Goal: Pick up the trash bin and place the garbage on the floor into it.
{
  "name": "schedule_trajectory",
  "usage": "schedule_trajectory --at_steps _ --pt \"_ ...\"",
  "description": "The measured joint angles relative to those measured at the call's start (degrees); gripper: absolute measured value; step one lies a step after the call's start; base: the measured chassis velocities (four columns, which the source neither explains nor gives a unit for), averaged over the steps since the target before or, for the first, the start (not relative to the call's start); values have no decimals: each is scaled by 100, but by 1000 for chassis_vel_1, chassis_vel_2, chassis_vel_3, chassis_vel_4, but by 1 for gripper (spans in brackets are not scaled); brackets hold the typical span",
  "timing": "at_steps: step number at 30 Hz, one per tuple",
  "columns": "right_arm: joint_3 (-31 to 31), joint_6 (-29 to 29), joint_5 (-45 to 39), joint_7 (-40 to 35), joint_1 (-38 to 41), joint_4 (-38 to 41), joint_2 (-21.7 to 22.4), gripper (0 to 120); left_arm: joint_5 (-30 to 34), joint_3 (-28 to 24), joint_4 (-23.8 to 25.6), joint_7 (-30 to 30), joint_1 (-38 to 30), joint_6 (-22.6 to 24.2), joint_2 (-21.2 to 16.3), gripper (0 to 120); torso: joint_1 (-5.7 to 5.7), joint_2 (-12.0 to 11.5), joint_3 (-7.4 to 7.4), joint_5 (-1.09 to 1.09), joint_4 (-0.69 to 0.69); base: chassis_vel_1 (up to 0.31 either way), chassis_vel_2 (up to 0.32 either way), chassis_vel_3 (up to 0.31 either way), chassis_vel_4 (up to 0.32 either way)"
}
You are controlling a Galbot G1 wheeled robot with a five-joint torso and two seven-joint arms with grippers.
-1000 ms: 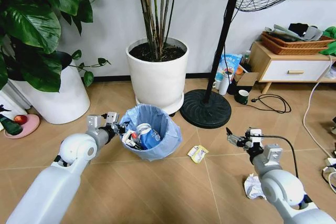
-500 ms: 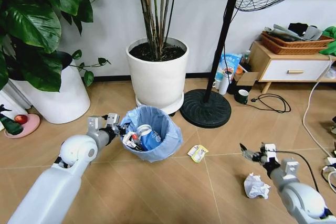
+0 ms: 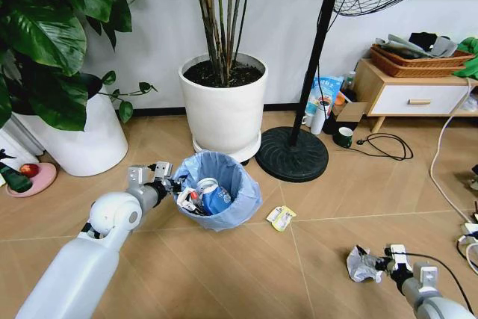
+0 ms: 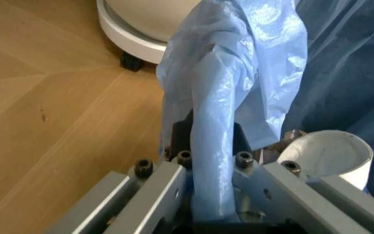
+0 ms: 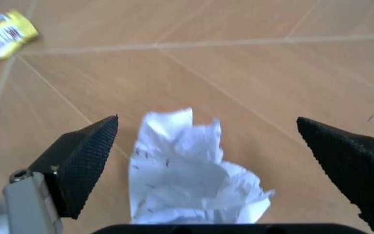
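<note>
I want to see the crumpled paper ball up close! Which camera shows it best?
The right wrist view: the paper ball lies big and plain on the floor, between the open fingers of the right gripper. The head view shows the ball small, near the lower edge. The left wrist view looks at the trash bin's blue bag.

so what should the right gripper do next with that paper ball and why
Probably shut on the crumpled white paper ball: the right gripper is open, its fingertips on either side of it on the floor. The left gripper holds the trash bin by its rim.
</note>
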State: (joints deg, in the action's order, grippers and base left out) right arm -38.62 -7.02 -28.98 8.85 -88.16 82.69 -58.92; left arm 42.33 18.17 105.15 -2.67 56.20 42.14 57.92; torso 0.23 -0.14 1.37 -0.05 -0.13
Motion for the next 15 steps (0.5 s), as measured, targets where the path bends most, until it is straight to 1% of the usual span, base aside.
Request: schedule_trajectory --at_steps 1,6,8,15 --pt "0 0 0 0 0 0 0 100 0 0 0 0 0 0 0 0 0 0 0 0 0 0 0 0 0" --pt "273 147 136 9 426 -696 -82 100 -3 -5 -1 1 -10 0 -3 0 0 0 0 0 2 0 0 0 0" --pt "289 163 144 8 450 -743 -88 100 -3 -5 -2 1 -14 0 -5 0 0 0 0 0 1 0 0 0 0" --pt "473 258 270 5 765 -1296 -256 100 2 -28 -34 1 -52 0 8 0 0 0 0 1 1 0 0 0 0"
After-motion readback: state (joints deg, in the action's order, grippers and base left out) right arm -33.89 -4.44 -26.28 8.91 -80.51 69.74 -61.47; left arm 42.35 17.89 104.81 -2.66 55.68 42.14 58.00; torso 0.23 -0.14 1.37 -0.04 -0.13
